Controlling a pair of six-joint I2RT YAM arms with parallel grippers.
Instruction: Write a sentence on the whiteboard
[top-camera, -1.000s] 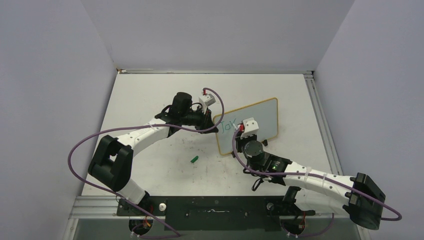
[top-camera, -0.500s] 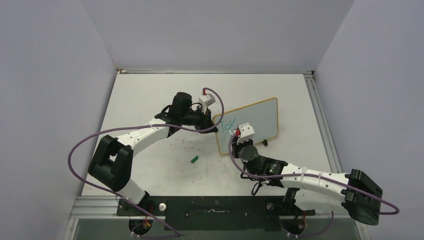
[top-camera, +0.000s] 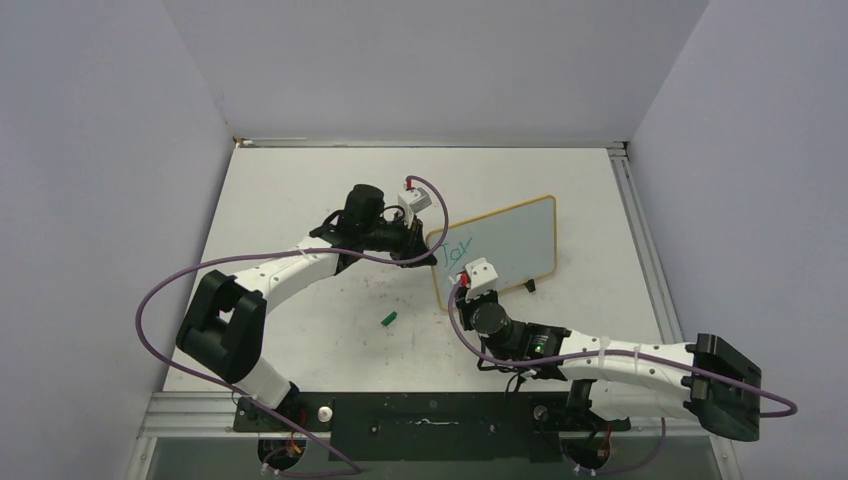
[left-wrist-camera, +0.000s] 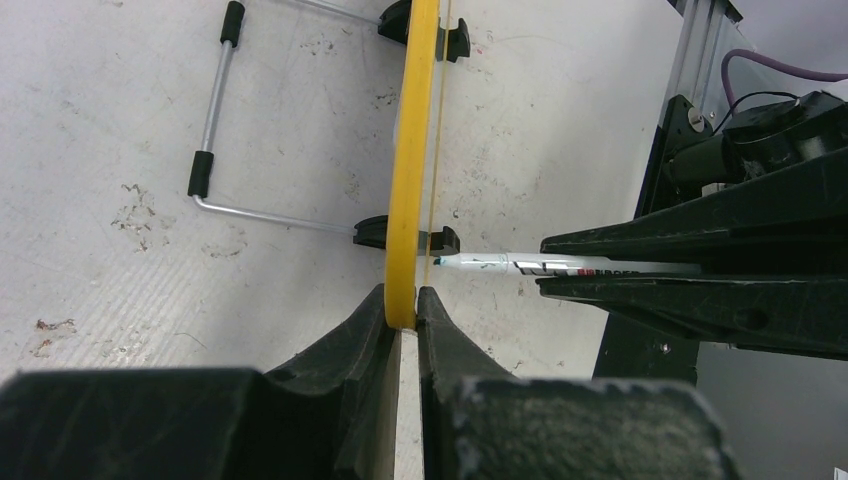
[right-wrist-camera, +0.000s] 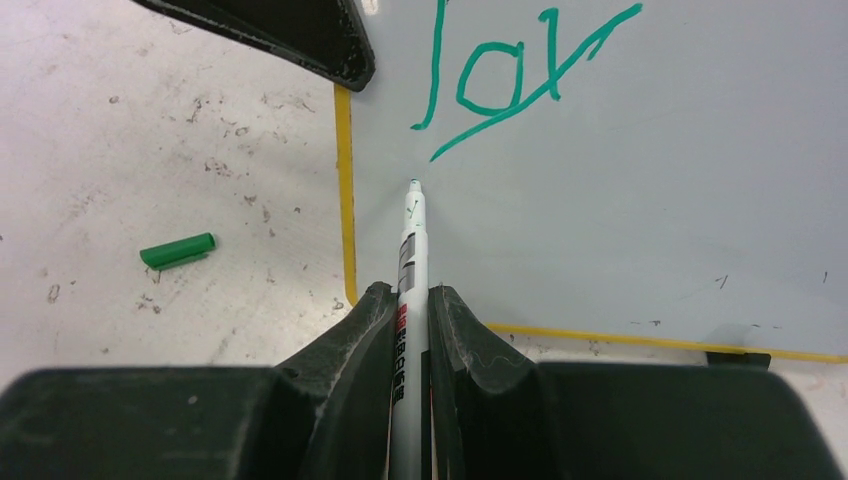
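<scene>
The whiteboard stood right of centre on the table, its left edge between the fingers of the left gripper. The writing sat in the board's upper-left corner. Just below it was the tip of the marker, held by the right gripper in front of the board. A cap lay on the table to the board's front left.

Only properly readable thing here is the word on the whiteboard: teal-green handwriting, three slanted letters, "Joy". The y is sloppy and could pass for a v, and its tail runs long under the o like an underline. From the top camera it's the same word, just tiny, near the board's left edge. The marker has print along its barrel, a grey block and then small red characters, but it's too small to read. In the left wrist view that print shows as black and red lettering, too blurred to make out a brand.
</scene>
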